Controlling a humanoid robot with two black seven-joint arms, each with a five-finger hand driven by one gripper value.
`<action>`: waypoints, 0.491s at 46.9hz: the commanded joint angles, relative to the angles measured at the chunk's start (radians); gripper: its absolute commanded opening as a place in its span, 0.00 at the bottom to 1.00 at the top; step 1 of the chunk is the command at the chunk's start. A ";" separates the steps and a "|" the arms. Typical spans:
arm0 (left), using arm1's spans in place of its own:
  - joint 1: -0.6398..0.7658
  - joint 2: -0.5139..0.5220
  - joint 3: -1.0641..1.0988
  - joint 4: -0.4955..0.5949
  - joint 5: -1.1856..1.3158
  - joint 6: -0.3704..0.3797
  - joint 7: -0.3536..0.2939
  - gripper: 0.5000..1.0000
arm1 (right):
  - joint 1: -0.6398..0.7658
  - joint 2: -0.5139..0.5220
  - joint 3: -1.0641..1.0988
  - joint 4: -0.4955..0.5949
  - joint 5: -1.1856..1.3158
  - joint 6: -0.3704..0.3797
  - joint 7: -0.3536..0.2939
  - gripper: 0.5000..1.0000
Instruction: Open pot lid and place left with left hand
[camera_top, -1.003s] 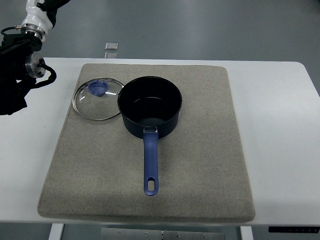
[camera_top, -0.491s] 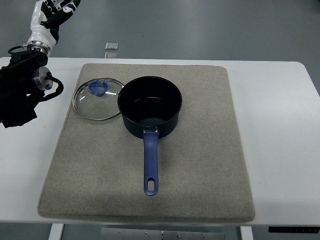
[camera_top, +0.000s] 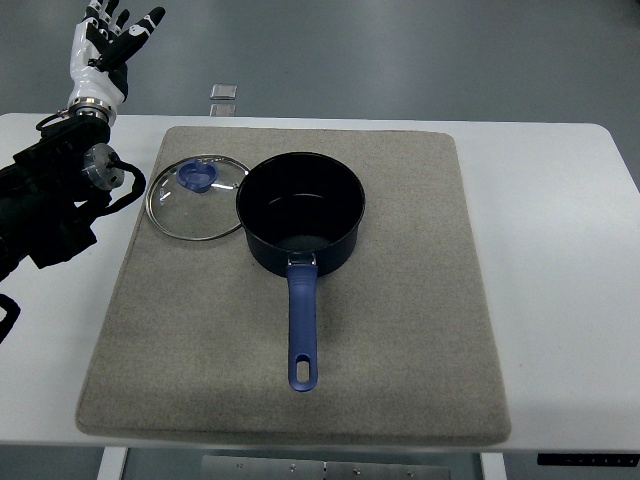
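A dark blue pot (camera_top: 300, 213) with a long blue handle (camera_top: 303, 335) stands uncovered on the grey mat (camera_top: 400, 300). Its glass lid (camera_top: 194, 197), with a blue knob (camera_top: 195, 177), lies flat on the mat just left of the pot, touching its rim. My left hand (camera_top: 108, 38) is raised beyond the table's far left corner, fingers spread and holding nothing, well away from the lid. Its black forearm (camera_top: 50, 200) comes in from the left edge. The right arm is out of view.
The mat covers most of the white table (camera_top: 560, 250). A small clear block (camera_top: 223, 92) lies on the floor beyond the table's far edge.
My left arm has swung rightward and further into view, and the hand, cut off by the frame edge earlier, now shows fully with fingers spread. Pot and lid have not moved.
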 joint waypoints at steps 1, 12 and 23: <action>0.018 -0.002 0.001 0.000 0.000 0.013 0.000 0.98 | 0.000 0.000 0.000 0.000 0.000 0.000 0.000 0.83; 0.036 -0.002 -0.001 -0.003 0.000 0.015 0.000 0.98 | 0.000 0.000 0.000 0.000 0.001 0.000 0.000 0.83; 0.036 -0.003 -0.010 -0.001 -0.005 0.028 0.000 0.98 | 0.000 0.000 0.000 0.000 0.001 0.000 0.000 0.83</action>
